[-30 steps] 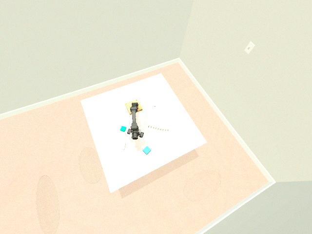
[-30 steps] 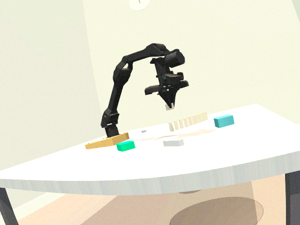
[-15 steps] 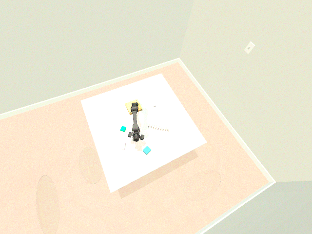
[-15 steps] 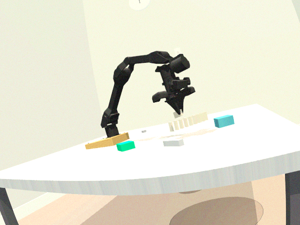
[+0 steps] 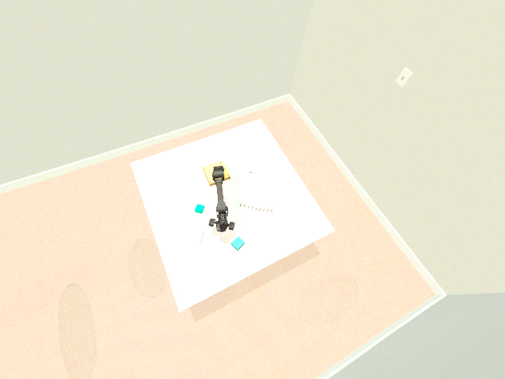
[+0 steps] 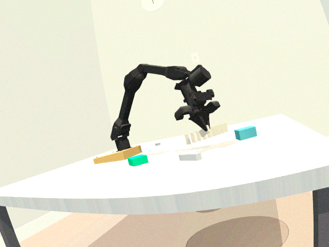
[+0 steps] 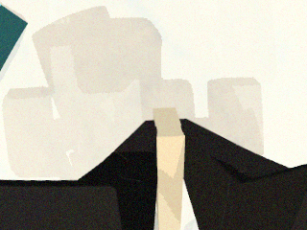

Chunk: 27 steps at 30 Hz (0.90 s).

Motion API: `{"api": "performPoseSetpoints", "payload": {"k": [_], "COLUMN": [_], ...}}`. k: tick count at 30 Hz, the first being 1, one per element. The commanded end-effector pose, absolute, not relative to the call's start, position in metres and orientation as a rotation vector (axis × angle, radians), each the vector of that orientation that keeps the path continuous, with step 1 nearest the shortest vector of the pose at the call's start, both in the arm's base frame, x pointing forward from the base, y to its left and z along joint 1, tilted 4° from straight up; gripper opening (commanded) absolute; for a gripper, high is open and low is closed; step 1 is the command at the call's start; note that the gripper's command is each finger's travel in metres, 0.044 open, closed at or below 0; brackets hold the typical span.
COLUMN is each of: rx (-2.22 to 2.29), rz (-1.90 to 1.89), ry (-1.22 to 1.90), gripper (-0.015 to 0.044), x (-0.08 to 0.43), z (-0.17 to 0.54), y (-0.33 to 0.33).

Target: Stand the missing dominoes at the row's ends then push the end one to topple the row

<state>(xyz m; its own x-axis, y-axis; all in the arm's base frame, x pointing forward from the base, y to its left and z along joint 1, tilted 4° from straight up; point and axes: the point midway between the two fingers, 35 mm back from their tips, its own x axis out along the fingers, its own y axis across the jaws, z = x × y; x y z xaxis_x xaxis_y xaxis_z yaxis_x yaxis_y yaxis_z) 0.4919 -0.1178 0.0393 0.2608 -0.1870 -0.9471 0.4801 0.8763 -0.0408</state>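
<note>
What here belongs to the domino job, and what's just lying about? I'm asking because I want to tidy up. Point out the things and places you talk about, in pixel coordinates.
For the job:
- domino in the gripper (image 5: 222, 229) (image 6: 207, 128) (image 7: 170, 158)
- row of standing dominoes (image 5: 256, 208) (image 6: 193, 137)

Lying about:
- green block (image 5: 199, 208) (image 6: 138, 160)
- blue block (image 5: 237, 243) (image 6: 245, 133)
- pale grey block (image 5: 200, 237) (image 6: 189, 156)
- small grey piece (image 5: 250, 172) (image 6: 158, 144)

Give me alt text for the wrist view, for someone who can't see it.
A pale tan domino is held between the gripper's two black fingers, above a white tabletop with soft brownish shadows. A dark teal block is cut off at the upper left.
</note>
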Motion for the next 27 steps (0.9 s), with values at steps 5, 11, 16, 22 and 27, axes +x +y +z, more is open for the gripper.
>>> {"api": "performPoseSetpoints", "payload": {"k": [5, 11, 16, 22, 27], "rx": [0.224, 0.192, 0.168, 0.141, 0.121], "rz": [-0.458, -0.461, -0.464, -0.469, -0.474], "ry": [1.125, 1.048, 0.985, 0.909, 0.845], "gripper": [0.0028, 0.0028, 0.0028, 0.0028, 0.0028], "x": [0.502, 0.508, 0.511, 0.513, 0.513], "z": [0.031, 0.025, 0.02, 0.016, 0.014], "y": [-0.117, -0.116, -0.115, -0.114, -0.112]}}
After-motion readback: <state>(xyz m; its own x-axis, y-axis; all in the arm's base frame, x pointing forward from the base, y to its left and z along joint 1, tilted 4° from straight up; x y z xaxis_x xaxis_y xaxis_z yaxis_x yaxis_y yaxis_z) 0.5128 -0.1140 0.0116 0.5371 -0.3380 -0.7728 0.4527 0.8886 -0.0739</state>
